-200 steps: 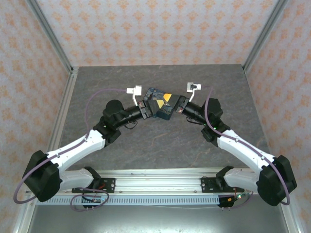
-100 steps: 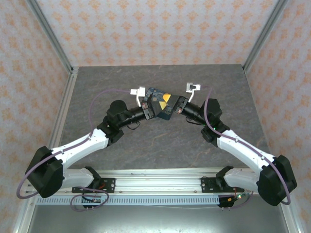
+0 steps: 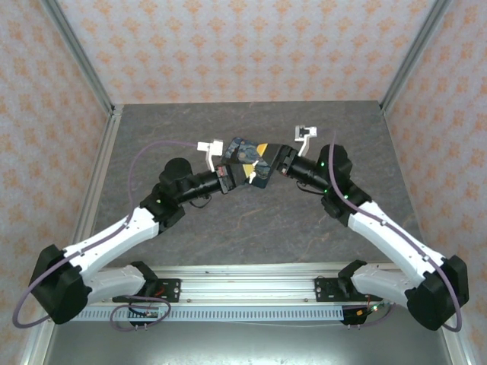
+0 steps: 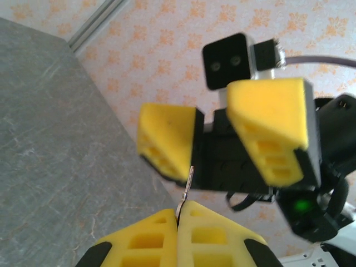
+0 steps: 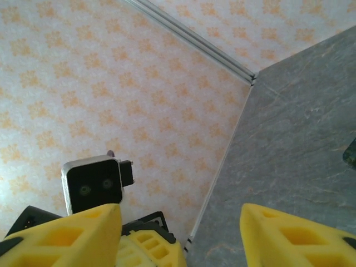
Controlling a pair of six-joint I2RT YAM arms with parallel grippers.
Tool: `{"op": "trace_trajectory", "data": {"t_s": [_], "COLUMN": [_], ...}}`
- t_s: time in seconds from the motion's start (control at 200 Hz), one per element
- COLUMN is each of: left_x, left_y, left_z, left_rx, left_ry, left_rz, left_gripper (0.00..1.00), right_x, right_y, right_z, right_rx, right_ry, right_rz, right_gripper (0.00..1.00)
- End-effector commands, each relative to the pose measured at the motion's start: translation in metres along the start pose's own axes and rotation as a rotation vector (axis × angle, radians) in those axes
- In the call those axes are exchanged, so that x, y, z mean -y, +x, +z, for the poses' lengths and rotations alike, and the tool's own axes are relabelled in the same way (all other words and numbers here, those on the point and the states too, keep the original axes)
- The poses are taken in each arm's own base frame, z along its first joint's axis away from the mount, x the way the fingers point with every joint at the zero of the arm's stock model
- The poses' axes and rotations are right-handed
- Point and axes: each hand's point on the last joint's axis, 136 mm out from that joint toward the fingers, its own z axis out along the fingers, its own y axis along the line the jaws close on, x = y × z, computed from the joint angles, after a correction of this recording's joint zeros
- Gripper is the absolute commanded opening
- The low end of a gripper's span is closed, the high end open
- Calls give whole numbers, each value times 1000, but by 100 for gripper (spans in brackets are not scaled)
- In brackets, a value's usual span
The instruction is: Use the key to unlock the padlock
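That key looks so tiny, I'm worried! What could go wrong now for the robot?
1. The left gripper pinches the key only by its bottom end, so it could twist or slip out.
2. The right gripper has its open fingers close to the key's free end. If it moves away, one could knock the key.
3. Both grippers hang high above the box, so a dropped key might land somewhere awkward.
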Motion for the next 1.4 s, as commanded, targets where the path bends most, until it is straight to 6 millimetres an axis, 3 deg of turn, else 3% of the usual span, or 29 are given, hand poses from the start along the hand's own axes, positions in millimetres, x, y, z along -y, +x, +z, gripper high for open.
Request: {"op": "trace_trajectory", "data": {"t_s": [0.0, 0.31, 0.836, 0.956, 1.111, 1.171, 1.221, 1.291, 1.391], "left_x": [5, 12, 14, 14, -2, -9, -10, -11, -8], "left_y": [-8, 0, 1, 2, 11, 15, 18, 15, 11], "left_z": [-13, -11, -5, -5, -10, -15, -20, -25, -27], "left_rx": [4, -57, -68, -76, -131, -162, -176, -165, -140], "left_ry": [-15, 39, 80, 79, -34, -93, -107, -106, -72], "left_rz": [71, 49, 2, 0, 36, 58, 67, 65, 58], "left_gripper": [0, 0, 0, 0, 0, 26, 37, 45, 48], "right_x": [-8, -17, -21, -20, -9, -7, -7, -6, -6], "right_y": [14, 32, 46, 46, 47, 48, 50, 54, 59], "right_z": [-12, -2, 3, 4, 4, 3, 2, 2, 6], "right_rx": [-110, -151, -216, -215, -215, -227, -244, -275, -312], "right_ry": [22, -96, -113, -113, -54, -38, -30, -23, -42], "right_rz": [-42, 4, -9, -15, -51, -77, -100, -128, -129], "right_gripper": [60, 43, 16, 0, 0, 0, 0, 0, 0]}}
